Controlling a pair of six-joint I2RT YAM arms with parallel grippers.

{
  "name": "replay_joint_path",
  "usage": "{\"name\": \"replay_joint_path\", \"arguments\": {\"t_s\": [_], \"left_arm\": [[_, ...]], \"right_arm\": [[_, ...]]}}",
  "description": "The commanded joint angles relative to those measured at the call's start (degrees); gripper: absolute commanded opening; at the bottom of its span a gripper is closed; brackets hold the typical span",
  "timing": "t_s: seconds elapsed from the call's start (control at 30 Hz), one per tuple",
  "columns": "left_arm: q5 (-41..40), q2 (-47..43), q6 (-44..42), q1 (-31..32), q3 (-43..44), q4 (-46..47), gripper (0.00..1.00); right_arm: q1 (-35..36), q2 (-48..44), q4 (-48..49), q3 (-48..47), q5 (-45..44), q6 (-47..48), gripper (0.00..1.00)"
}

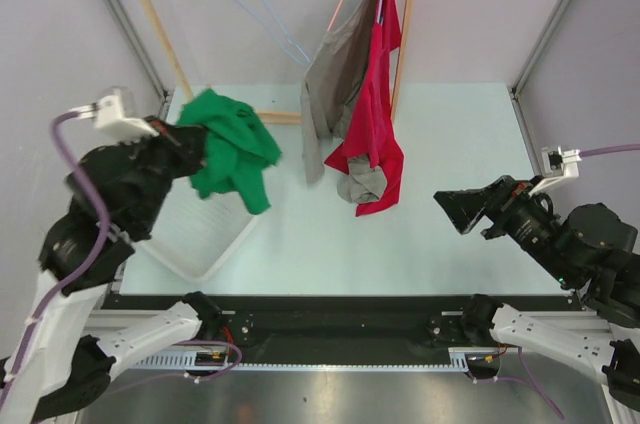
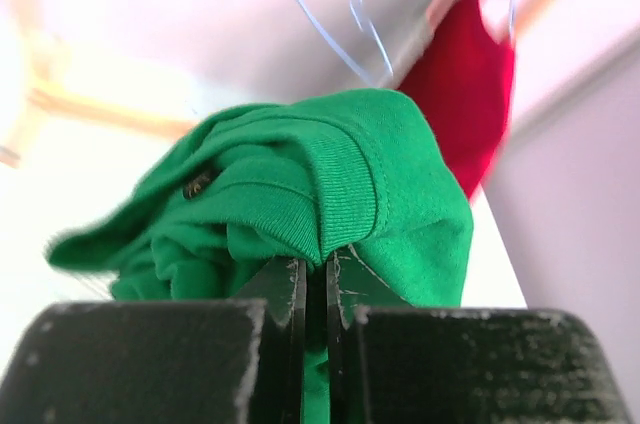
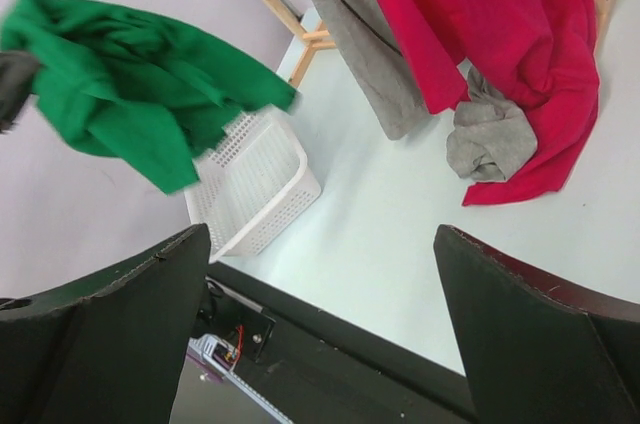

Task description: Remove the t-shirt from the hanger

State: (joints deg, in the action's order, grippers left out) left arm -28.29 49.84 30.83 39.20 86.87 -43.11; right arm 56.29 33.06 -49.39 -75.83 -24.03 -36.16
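Left gripper (image 2: pixel 315 279) pinched tight on a ribbed fold of the green t-shirt (image 1: pixel 236 152), which is bunched in the air over the white basket (image 1: pixel 195 244), left side. Blue hanger (image 1: pixel 296 54) hangs bare at the far side. Right gripper (image 1: pixel 458 206) wide apart, holding nothing. Our worry: the shirt overhangs the basket's right rim, so a release here could spill it onto the table (image 1: pixel 450 144).

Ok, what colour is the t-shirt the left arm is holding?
Green. The t-shirt shows best in the left wrist view.
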Motion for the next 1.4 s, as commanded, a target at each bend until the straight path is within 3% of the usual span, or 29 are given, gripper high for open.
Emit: {"name": "replay_joint_path", "arguments": {"t_s": [0.0, 0.2, 0.3, 0.37, 0.43, 0.5, 0.57, 0.6, 0.63, 0.67, 0.8, 0.93, 1.17, 1.37], "left_arm": [[-13.88, -3.17, -9.2, -0.35, 3.4, -4.35, 0.0], [-20.9, -5.02, -11.85, -1.4, -4.58, -2.06, 0.0], [-29.58, -4.93, -0.99, -4.12, -10.46, -8.89, 0.05], [-31.2, -5.02, 6.25, -7.97, -15.74, -10.5, 0.05], [-25.09, -4.85, 8.54, -11.93, -25.49, -7.71, 0.08], [-15.53, -4.32, 6.18, -20.72, -32.51, 0.9, 0.01], [-6.97, -2.92, 6.0, -26.35, -34.13, 3.72, 0.04], [-5.82, -2.56, 5.91, -27.15, -33.79, 3.82, 0.1], [-7.9, -1.95, 7.21, -27.51, -32.91, 2.87, 0.31], [-9.92, -1.68, 9.75, -27.6, -30.12, -2.8, 0.99], [-10.48, -4.04, 12.95, -27.77, -24.12, -8.48, 1.0], [0.41, -10.63, 9.61, -27.77, -25.17, -4.36, 1.0], [40.08, -18.81, 4.85, -27.77, -32.71, 7.07, 0.99], [54.29, -20.75, 7.93, -27.69, -38.52, 11.99, 0.95]], "right_arm": [[0.22, 1.92, 2.62, -0.37, 2.23, 0.57, 1.0], [0.22, 2.97, 5.79, 0.6, 3.29, -1.01, 1.0], [0.22, 3.42, 6.49, 1.21, 3.64, -1.8, 1.0], [0.22, 4.03, 7.02, 1.56, 3.82, -2.33, 1.0], [0.22, 4.56, 7.55, 1.74, 4.78, -2.69, 1.0], [0.22, 5.69, 8.34, 1.65, 5.4, -2.86, 1.0], [0.22, 7.45, 7.29, 0.78, 5.75, -2.51, 0.99], [0.22, 7.89, 6.94, 0.77, 5.75, -2.51, 1.0], [0.13, 8.16, 6.5, 0.86, 5.75, -2.68, 1.0], [0.22, 8.34, 6.5, 0.95, 5.84, -3.03, 1.0], [0.22, 9.21, 6.76, 1.31, 6.54, -3.39, 1.0], [0.13, 13.6, 4.75, -2.81, 6.1, -1.55, 1.0], [-2.41, 24.58, 2.02, -12.82, 3.81, 2.58, 0.99], [-8.64, 35.73, 0.78, -22.5, 5.04, 6.89, 1.0]]}}
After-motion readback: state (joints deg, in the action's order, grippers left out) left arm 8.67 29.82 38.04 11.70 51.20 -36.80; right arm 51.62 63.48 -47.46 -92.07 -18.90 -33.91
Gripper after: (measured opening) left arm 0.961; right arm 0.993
